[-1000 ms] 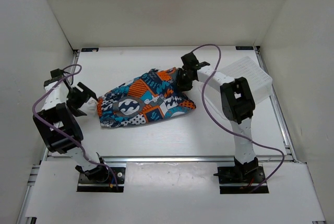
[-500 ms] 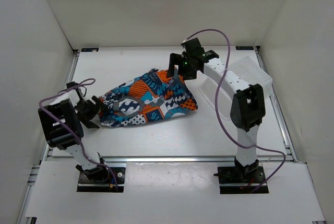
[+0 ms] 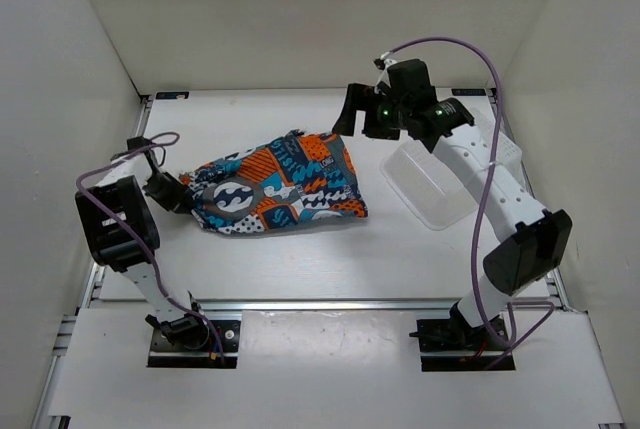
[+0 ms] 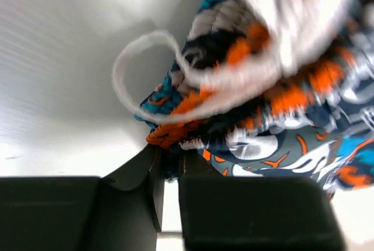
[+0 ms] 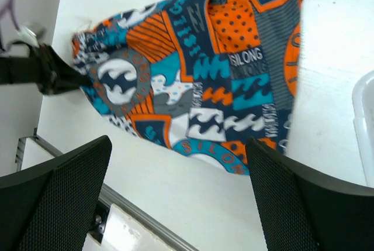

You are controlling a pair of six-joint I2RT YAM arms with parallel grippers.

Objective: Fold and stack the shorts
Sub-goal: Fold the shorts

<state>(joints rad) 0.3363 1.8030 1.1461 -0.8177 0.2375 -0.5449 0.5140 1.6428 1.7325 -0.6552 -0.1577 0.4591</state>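
Observation:
The shorts [image 3: 280, 184], a patchwork of orange, teal, navy and white, lie bunched flat across the middle of the table. My left gripper [image 3: 183, 195] is at their left end, its jaws shut on the fabric edge [image 4: 175, 140]. A white drawstring loop [image 4: 125, 64] hangs beside that edge. My right gripper [image 3: 362, 117] hovers open above the table, off the shorts' far right corner and touching nothing. In the right wrist view the shorts [image 5: 198, 75] lie spread below its wide-apart fingers [image 5: 58, 198].
A white plastic basket [image 3: 440, 184] sits on the table just right of the shorts, under the right arm; its rim [image 5: 365, 128] shows at the edge of the right wrist view. White walls enclose the table on three sides. A metal rail [image 3: 320, 302] runs along the near edge.
The left gripper moved in to the shorts' left end and shut on it. The right gripper opened, left the shorts and rose toward the far right. The shorts shifted slightly left.

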